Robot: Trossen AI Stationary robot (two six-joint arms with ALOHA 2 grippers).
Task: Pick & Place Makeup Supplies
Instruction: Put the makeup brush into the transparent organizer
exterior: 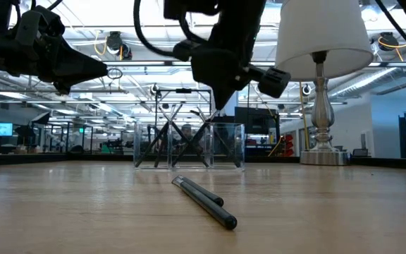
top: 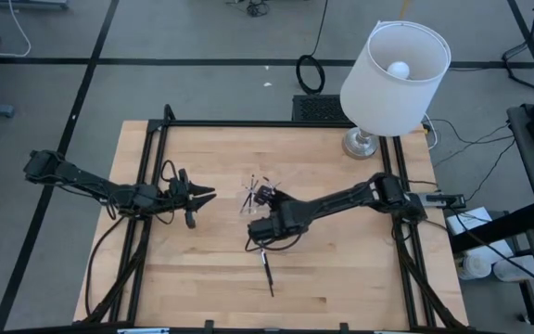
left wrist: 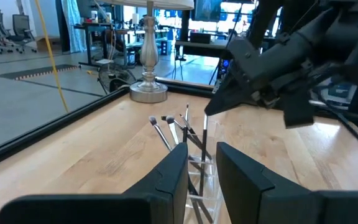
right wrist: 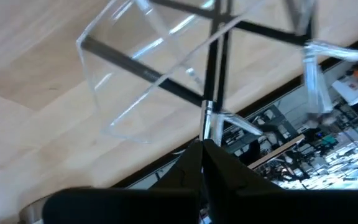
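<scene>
Right gripper (right wrist: 202,149) pinched shut on thin brush (right wrist: 215,68), lowering into clear holder (exterior: 189,146). Left gripper (top: 204,195) half-open, empty, waiting left. Loose pencils (exterior: 204,201) near: light, stiff, slippery; pinch mid-shaft.

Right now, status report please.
Right tool shut on brush, above clear holder. Left tool part open, empty. Two pencils lying on table.

Overhead down; low level; wrists close; all share tray (top: 256,197).

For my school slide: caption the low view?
Right tool lowers a brush into the clear holder; two pencils lie on the table.
</scene>
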